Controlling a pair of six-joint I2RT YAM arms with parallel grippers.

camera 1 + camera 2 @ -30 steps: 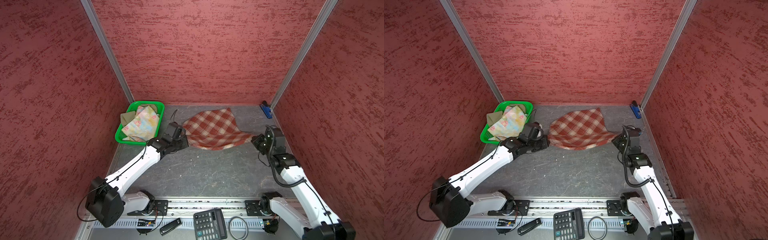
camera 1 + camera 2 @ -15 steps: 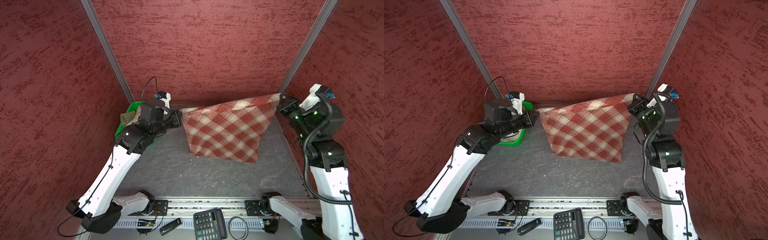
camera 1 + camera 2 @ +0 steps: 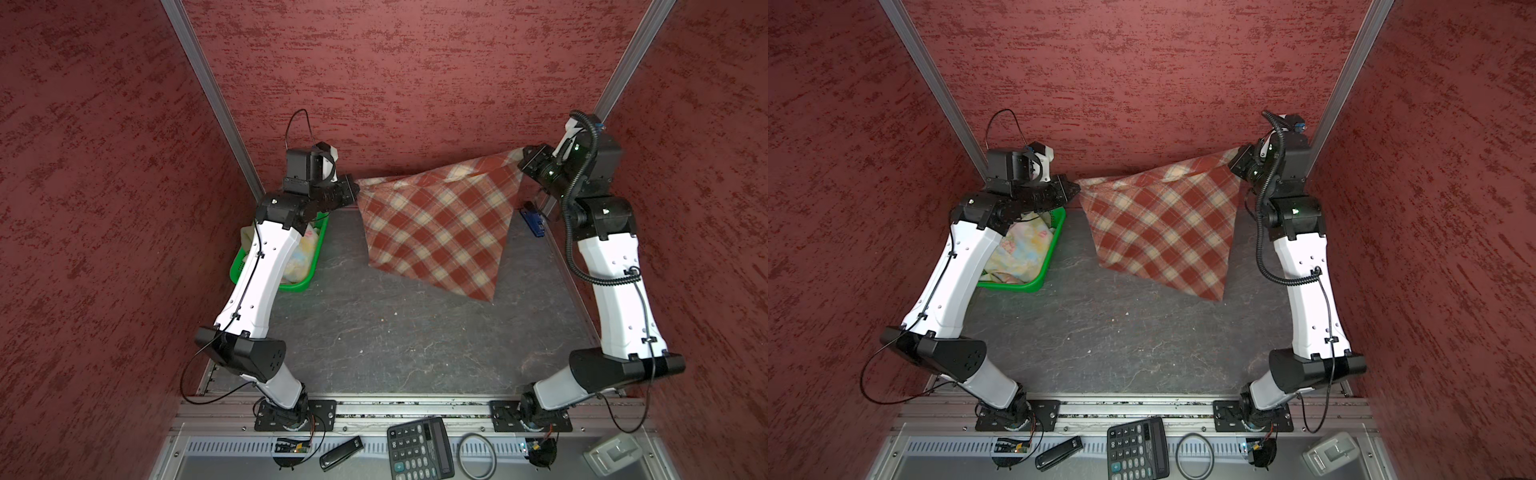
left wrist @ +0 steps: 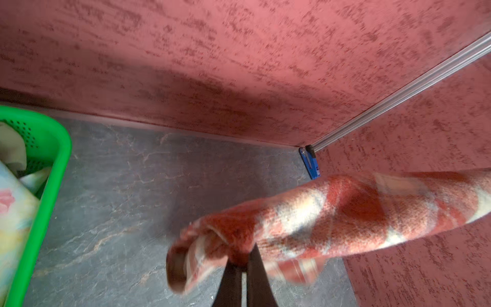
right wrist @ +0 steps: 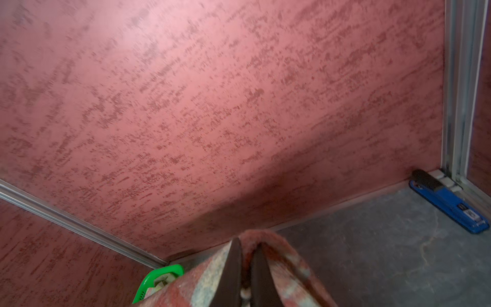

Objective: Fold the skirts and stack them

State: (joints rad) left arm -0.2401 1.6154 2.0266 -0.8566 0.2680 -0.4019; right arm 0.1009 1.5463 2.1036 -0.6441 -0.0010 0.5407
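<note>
I find both claws clamped shut on the plaid skirt [image 3: 440,224]. The left gripper [image 3: 354,192] pinches one upper corner and the right gripper [image 3: 524,161] pinches the other. The cloth hangs spread between them over the table [image 3: 374,332], near the back wall, with its lower edge slanting. The floral skirt [image 3: 1025,245] lies in the green basket [image 3: 1052,249] beneath the left arm.

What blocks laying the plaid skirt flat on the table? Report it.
Nothing visible. The plaid skirt hangs between the left gripper and right gripper over bare table; the basket sits off to the left.
</note>
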